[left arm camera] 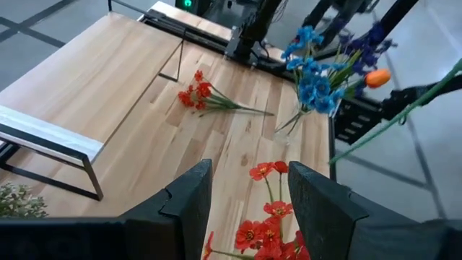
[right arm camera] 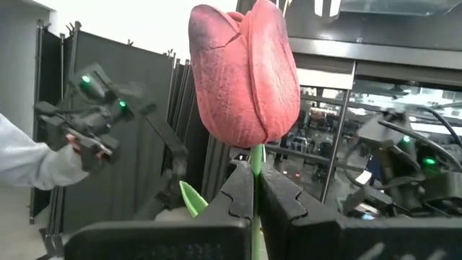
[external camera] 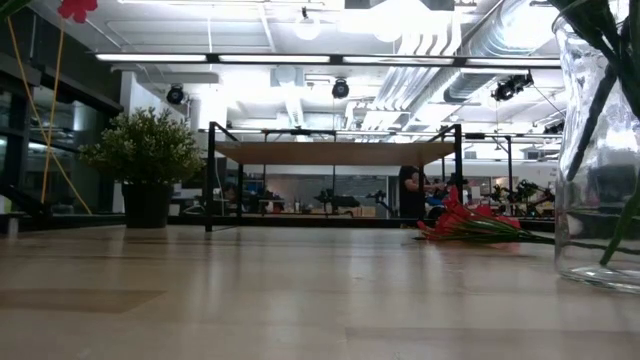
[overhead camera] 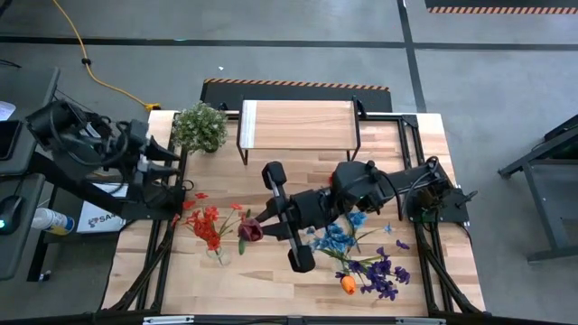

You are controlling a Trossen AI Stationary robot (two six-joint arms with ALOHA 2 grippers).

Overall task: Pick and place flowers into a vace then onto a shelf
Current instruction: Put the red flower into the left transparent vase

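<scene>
Now dark red tulip (right arm camera: 245, 72) in right tool (right arm camera: 254, 191).

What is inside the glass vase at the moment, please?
The vase holds red flowers. Their stems show through the glass; whether there is water cannot be told.

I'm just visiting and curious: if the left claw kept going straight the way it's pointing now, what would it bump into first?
Probably the red flowers right ahead of the left gripper, showing between its open fingers. Beyond them lies bare table, then the blue flowers. Depth is hard to judge, so it might pass just over the blooms.
</scene>
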